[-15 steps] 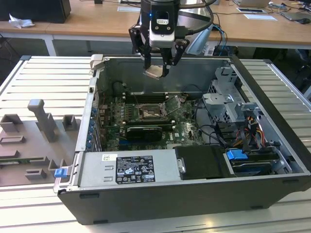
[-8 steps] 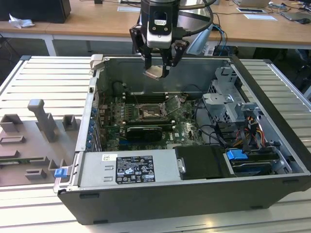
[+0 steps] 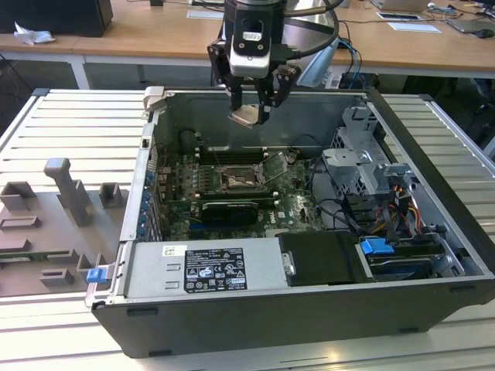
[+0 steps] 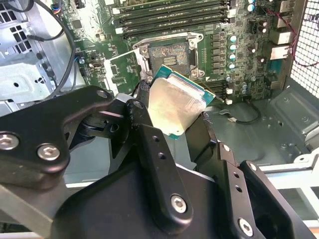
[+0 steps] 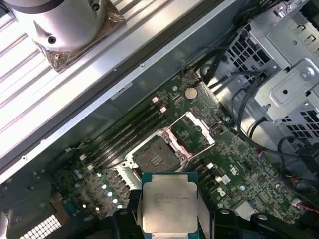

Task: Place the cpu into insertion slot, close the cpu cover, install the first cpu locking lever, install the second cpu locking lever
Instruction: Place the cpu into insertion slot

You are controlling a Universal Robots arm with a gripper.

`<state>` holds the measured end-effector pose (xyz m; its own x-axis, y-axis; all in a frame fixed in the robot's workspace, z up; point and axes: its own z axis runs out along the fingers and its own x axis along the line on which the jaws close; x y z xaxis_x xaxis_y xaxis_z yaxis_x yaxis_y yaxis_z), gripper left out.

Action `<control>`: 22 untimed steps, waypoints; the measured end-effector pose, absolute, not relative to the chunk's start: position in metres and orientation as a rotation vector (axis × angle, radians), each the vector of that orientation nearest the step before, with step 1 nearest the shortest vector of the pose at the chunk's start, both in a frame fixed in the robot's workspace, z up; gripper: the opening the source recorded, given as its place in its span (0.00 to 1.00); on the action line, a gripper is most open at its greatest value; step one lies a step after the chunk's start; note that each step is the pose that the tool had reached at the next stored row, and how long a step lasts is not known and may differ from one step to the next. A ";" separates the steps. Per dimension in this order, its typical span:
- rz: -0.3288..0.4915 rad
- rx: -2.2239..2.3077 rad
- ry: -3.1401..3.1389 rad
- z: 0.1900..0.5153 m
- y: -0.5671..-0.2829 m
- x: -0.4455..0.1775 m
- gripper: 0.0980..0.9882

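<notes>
The gripper (image 3: 250,114) pinches the cpu (image 5: 169,206) above the insertion slot (image 5: 158,155); seemingly tilted, it could seat askew and bend pins.

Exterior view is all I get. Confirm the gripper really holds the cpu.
Observer: Yes. In the first wrist view the gripper clamps the cpu by two opposite edges, metal top towards the camera.
Operator: Check the insertion slot.
Observer: The insertion slot is empty, its pin field bare.
Operator: Report the cpu cover.
Observer: The cpu cover stands swung open beside the slot.
</notes>
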<state>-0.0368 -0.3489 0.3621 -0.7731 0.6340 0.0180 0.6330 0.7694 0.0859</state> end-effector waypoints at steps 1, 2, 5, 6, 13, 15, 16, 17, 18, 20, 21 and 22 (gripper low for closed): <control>0.136 1.064 2.940 0.362 -0.349 -0.037 0.49; 0.136 1.070 2.937 0.362 -0.349 -0.037 0.49; 0.136 1.091 2.929 0.362 -0.349 -0.037 0.49; 0.136 1.098 2.926 0.362 -0.349 -0.037 0.49; 0.135 1.166 2.898 0.361 -0.349 -0.037 0.49; 0.135 1.181 2.891 0.361 -0.349 -0.037 0.49; 0.135 1.191 2.886 0.361 -0.349 -0.037 0.49; 0.135 1.198 2.883 0.361 -0.349 -0.037 0.49; 0.135 1.207 2.879 0.361 -0.349 -0.037 0.49; 0.135 1.223 2.872 0.361 -0.349 -0.037 0.49; 0.135 1.230 2.869 0.361 -0.349 -0.037 0.49; 0.134 1.240 2.864 0.361 -0.349 -0.037 0.49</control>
